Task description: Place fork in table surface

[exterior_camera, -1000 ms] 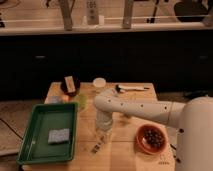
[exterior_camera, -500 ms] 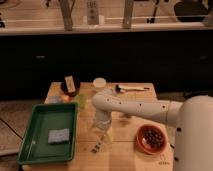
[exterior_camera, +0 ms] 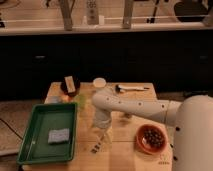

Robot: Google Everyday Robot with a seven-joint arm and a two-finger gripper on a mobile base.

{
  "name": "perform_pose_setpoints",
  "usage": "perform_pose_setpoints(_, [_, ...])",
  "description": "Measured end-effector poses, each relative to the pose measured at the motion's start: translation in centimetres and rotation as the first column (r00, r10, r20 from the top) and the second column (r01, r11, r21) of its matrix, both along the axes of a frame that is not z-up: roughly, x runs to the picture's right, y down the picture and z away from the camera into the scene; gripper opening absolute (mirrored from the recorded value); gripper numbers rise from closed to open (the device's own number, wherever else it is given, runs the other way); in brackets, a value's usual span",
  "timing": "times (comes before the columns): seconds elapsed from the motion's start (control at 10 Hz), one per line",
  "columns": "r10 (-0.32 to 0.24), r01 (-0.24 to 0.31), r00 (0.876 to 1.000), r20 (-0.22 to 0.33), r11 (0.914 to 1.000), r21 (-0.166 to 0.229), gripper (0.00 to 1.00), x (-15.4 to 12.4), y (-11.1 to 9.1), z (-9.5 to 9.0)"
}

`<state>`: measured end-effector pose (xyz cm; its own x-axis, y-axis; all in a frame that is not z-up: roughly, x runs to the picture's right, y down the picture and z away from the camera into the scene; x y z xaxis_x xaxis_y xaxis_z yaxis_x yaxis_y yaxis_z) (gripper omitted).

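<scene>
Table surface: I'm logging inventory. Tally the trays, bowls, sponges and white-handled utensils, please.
green tray: 1
orange bowl: 1
sponge: 1
white-handled utensil: 1
dark bowl: 1
Total: 5
The gripper hangs over the table surface, right of the tray.

Green tray holding a blue sponge; orange bowl opposite.

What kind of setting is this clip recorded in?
Likely an office kitchenette or cafe-style test area: a small wooden table against a dark counter, carrying a green tray and an orange bowl. The gripper points down over the table.
</scene>
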<state>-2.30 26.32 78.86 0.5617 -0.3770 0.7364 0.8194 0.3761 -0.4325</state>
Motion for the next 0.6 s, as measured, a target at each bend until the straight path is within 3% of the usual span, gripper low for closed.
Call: perform_pose_setpoints(0.6, [-0.003,0.003,1.0,0.002,0.9999,-0.01,0.8,0.03,0.0,0.02])
